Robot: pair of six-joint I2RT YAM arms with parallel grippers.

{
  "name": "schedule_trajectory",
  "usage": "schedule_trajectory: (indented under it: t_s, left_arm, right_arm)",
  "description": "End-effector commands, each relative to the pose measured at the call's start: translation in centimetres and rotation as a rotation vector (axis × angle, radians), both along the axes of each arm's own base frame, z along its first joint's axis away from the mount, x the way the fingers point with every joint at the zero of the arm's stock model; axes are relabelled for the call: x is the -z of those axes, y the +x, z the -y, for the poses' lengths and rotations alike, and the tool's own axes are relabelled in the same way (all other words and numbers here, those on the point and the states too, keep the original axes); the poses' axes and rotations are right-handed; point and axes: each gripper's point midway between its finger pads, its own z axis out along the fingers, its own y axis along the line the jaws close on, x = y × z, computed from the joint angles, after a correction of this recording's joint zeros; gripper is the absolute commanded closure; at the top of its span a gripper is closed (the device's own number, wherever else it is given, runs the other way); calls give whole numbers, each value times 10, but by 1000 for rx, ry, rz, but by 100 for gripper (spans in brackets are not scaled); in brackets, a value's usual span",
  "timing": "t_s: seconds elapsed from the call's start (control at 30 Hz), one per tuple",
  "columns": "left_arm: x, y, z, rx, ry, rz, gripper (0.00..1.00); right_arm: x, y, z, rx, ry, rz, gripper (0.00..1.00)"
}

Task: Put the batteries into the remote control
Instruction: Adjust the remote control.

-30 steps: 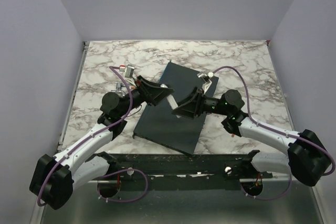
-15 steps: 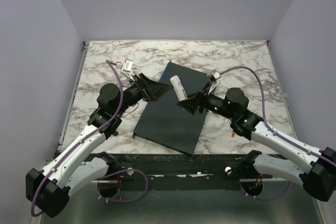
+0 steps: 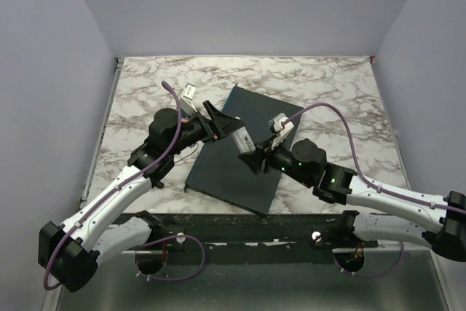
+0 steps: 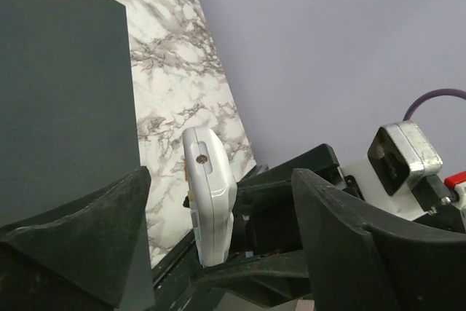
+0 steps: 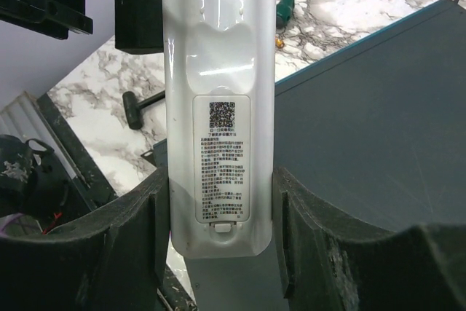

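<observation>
The left claw is seen spread wide, its two dark fingers standing well apart. Between them the remote control is found, a small white oblong tilted end-up. In the left wrist view a gap is seen on either side of it, and its lower part is gripped from the far side of the left claw. Below both claws a large dark grey slab is laid on the marble table, and the remote is held up over it. Further right, the right claw is seen pinching the remote. One finger is pressed against each long edge at the near end, and the rest of the body juts out past the fingertips. The remote's back is turned toward the right wrist camera. A printed label with a square code is borne on the part nearest the claw, and a small catch is seen at the end toward the palm. The back is presented as one closed white shell, so what is held in the battery bay cannot be told. Beyond the right claw's fingertips, just right of the remote's far end, a small green object is seen on the marble with an orange speck beside it; both are too small to be identified.
</observation>
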Motion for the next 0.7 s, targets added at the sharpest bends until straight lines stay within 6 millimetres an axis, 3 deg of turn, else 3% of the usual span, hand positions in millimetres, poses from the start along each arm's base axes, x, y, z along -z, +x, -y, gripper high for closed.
schedule_trajectory:
  t_s: [0.0, 0.1, 0.47, 0.67]
  left_arm:
    - [-6, -1, 3, 2, -3, 13, 29]
    - [-7, -3, 6, 17, 3, 21, 38]
    - [-1, -5, 13, 20, 70, 28, 54]
    - [1, -4, 13, 13, 73, 30, 77]
  right_arm:
    - [-20, 8, -4, 59, 5, 65, 99]
    - [-23, 7, -6, 65, 10, 77, 99]
    - [-33, 6, -15, 70, 18, 110, 99]
    - [-32, 4, -14, 72, 15, 112, 99]
